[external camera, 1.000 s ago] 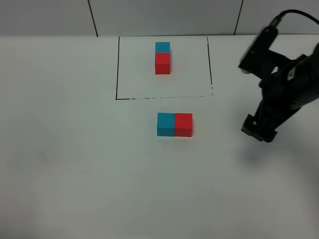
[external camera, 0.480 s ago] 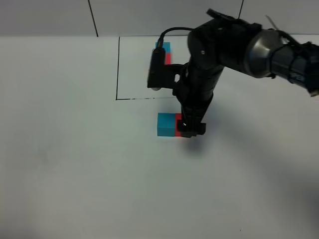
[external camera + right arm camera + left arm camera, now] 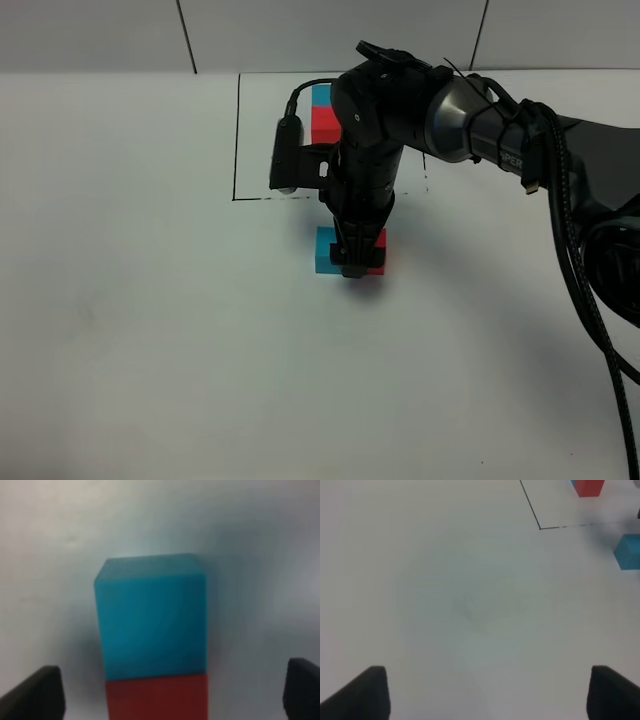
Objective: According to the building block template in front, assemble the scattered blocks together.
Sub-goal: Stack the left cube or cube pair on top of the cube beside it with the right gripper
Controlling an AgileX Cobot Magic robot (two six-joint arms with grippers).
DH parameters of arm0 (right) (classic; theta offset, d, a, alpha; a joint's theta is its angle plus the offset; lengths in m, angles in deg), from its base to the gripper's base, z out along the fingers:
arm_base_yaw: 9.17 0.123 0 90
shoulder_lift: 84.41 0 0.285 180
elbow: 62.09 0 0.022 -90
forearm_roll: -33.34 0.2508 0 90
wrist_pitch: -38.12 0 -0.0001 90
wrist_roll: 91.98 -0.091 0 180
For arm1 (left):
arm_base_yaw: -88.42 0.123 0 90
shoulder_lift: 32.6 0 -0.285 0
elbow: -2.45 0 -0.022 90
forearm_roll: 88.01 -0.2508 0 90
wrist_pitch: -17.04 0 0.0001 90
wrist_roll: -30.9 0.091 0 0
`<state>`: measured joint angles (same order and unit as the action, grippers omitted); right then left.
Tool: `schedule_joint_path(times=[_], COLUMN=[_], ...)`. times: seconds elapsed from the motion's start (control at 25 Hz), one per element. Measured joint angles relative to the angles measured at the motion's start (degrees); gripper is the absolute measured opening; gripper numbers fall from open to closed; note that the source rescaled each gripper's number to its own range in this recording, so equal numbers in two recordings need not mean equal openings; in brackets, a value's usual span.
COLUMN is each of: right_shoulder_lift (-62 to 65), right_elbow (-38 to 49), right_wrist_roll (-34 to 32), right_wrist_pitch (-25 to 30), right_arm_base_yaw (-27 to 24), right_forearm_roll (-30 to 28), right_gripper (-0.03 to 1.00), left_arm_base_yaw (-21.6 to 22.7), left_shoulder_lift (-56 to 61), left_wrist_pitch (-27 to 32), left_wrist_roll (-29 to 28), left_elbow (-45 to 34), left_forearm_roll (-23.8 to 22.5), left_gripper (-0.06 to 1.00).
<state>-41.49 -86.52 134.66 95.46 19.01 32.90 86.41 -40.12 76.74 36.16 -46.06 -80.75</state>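
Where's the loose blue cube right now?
In the high view, the blue cube sits mid-table, touching the red cube on its right, just below the black outline.

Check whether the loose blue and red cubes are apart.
No, the blue cube sits flush against the red cube, no gap between them.

Right claw (image 3: 357, 264) swung in from the right side, now down over the scattered blocks (image 3: 324, 252)

White table (image 3: 120, 350), pale panelled wall (image 3: 90, 35), dark seams (image 3: 187, 40)
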Motion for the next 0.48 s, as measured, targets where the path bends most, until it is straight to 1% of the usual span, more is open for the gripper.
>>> schedule_joint_path(times=[0.4, 0.48], right_shoulder_lift=[-3.2, -3.6], right_elbow=[0.0, 0.0], right_wrist_roll=[-0.2, -0.5], right_wrist_pitch=[-1.5, -1.8], right_arm_base_yaw=[0.0, 0.0], right_forearm_roll=[0.0, 0.0], right_gripper=[0.75, 0.73], left_arm_base_yaw=[0.0, 0.0], left_shoulder_lift=[0.0, 0.0], left_wrist_pitch=[0.0, 0.0], left_wrist_roll=[0.0, 0.0], left_elbow=[0.0, 0.0], left_forearm_roll=[0.0, 0.0], left_gripper=[0.86, 0.86])
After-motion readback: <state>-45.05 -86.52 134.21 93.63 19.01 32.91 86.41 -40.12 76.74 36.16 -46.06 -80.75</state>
